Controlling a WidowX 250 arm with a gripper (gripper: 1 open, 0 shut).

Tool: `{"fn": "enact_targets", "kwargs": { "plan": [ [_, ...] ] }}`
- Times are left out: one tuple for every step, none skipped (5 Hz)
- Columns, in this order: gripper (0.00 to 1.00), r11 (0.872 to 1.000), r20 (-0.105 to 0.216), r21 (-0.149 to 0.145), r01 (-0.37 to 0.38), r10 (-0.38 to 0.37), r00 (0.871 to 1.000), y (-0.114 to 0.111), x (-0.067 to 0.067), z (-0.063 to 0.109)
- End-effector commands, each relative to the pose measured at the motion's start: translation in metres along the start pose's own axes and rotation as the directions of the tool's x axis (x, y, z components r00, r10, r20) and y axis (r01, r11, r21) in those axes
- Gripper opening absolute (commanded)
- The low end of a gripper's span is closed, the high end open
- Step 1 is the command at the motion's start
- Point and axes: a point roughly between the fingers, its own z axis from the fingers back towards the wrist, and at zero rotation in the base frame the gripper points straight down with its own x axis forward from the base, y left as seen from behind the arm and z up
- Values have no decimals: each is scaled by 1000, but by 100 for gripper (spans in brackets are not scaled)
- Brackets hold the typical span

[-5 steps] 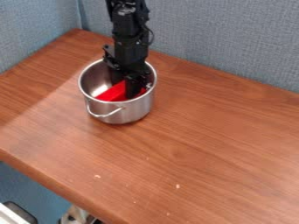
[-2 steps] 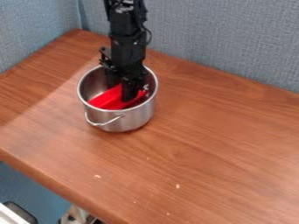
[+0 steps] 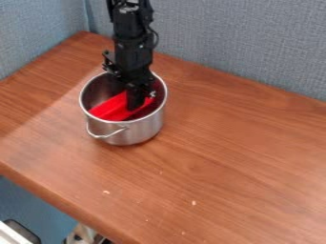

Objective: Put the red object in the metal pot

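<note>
The black claw (image 3: 135, 88) is clamped on the bright red grooved block (image 3: 117, 106), already low inside the shiny round steel pot (image 3: 124, 131) at ten o'clock on the wooden desk (image 3: 230, 162), so I think it should release gently, then rise straight.

The claw (image 3: 133, 93) reaches down into the metal pot (image 3: 124, 128), gripping the red object (image 3: 112, 108).
</note>
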Motion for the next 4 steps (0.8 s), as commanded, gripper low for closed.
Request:
{"fn": "enact_targets", "kwargs": {
  "plan": [
    [0, 999, 71, 39, 6, -9, 997, 7, 8, 31],
    [0, 998, 69, 41, 42, -45, 997, 18, 6, 31],
    [0, 996, 65, 44, 77, -80, 995, 30, 3, 30],
    [0, 993, 59, 45, 108, -111, 992, 42, 0, 27]
  ]
}}
